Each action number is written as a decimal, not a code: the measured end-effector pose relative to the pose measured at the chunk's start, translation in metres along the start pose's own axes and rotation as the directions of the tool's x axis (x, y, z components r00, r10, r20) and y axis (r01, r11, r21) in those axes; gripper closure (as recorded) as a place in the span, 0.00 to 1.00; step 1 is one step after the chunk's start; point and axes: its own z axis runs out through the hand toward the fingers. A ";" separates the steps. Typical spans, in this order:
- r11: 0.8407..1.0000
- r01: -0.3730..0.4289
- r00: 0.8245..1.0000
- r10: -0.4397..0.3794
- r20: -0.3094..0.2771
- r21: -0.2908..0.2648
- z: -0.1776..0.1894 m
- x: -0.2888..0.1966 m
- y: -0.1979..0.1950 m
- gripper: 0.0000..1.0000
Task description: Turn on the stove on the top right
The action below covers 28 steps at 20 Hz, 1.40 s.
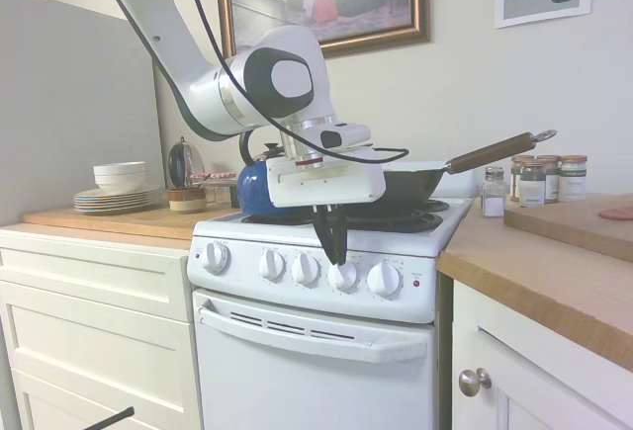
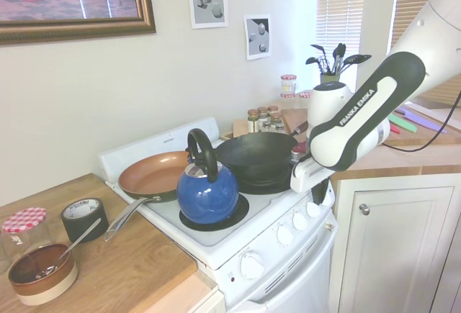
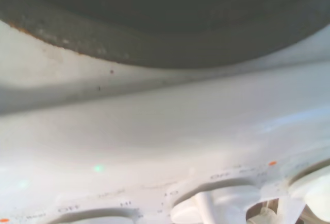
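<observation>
The claw (image 1: 336,250) points down at the front of the stove (image 1: 326,351), its two dark fingers drawn together with no gap showing, tips just above the fourth knob (image 1: 342,275) from the left and holding nothing. The stove is narrow and white, set between white cabinets (image 1: 94,331) under wooden tabletops (image 1: 554,272), against a cream wall with a gilt-framed painting (image 1: 321,0). A red light (image 1: 416,283) sits at the right end of its control panel, above the long oven handle (image 1: 307,329). On the black grates stand a dark wok (image 2: 256,156) with a wooden handle, a glossy blue kettle (image 2: 207,191) and a copper pan (image 2: 153,175). Spice jars (image 1: 539,181) stand on the right tabletop, stacked plates (image 1: 117,196) on the left. The wrist view, blurred, shows the wok's underside and knob (image 3: 227,211) markings.
</observation>
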 end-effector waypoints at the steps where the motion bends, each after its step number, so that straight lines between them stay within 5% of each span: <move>1: 1.000 0.001 1.000 -0.001 -0.001 0.001 0.000 0.000 0.000 1.00; 28: 1.000 0.026 1.000 -0.026 0.008 0.002 0.003 -0.010 -0.013 1.00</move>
